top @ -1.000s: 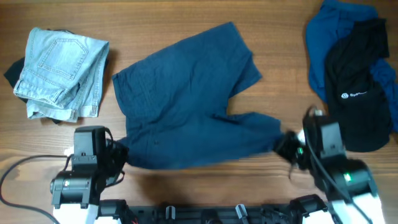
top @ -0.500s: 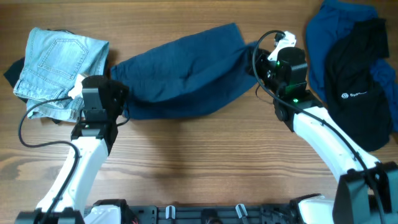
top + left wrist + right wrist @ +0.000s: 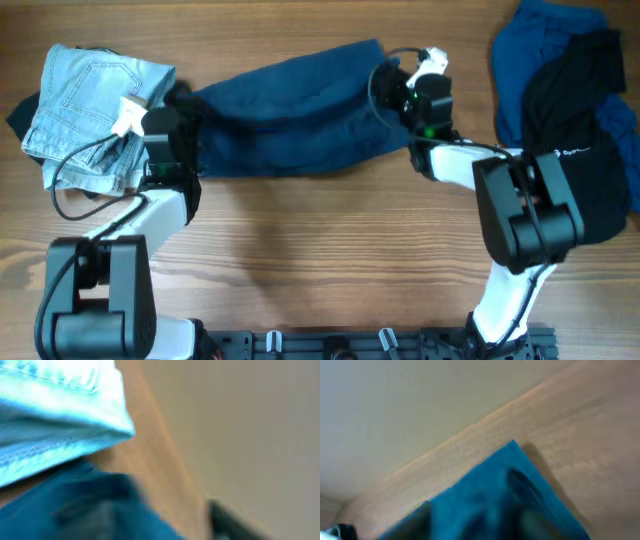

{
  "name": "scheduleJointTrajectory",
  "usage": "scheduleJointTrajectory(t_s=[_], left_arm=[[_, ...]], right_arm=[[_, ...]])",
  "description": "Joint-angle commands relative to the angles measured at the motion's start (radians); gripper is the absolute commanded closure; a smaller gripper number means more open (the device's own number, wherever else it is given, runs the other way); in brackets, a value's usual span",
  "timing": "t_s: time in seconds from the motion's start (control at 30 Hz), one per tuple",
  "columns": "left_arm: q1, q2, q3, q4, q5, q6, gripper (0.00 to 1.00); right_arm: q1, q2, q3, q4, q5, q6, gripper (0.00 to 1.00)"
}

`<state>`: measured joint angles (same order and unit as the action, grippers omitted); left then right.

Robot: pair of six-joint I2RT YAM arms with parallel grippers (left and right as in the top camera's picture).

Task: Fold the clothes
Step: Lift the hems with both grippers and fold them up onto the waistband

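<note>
Dark blue shorts (image 3: 290,110) lie folded in half lengthwise across the far middle of the table. My left gripper (image 3: 185,128) is at their left end, next to the folded jeans. My right gripper (image 3: 393,92) is over their right end. Neither pair of fingers can be made out from overhead. The left wrist view is blurred and shows blue cloth (image 3: 75,510) low and light denim (image 3: 50,410) above. In the blurred right wrist view, a corner of blue cloth (image 3: 495,500) fills the lower part and no fingers are distinct.
Folded light-blue jeans (image 3: 95,115) sit at the far left with something dark under them. A loose pile at the far right holds a blue garment (image 3: 520,70) and a black one (image 3: 575,140). Bare wood (image 3: 320,260) spans the near half of the table.
Both arms carried the near edge of the shorts up to the far side, folding them over. Since half a second ago both grippers have reached farther, and the folded shorts lie flatter.
</note>
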<state>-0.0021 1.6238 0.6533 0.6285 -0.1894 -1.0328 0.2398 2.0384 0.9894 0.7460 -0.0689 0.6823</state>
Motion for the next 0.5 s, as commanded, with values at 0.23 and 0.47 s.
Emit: scheduleJointTrajectory(t_s=[0.23, 0.47], left_arm=[[-0.002, 0.019, 0.216, -0.369, 0.063, 0.173, 0.01], [-0.001, -0.027, 0.241, -0.669, 0.365, 0.510, 0.00]], right_arm=[[0.000, -0.027, 0.412, -0.702, -0.195, -0.303, 0.00], [-0.074, -0.159, 0.414, -1.144, -0.237, -0.512, 0.00]])
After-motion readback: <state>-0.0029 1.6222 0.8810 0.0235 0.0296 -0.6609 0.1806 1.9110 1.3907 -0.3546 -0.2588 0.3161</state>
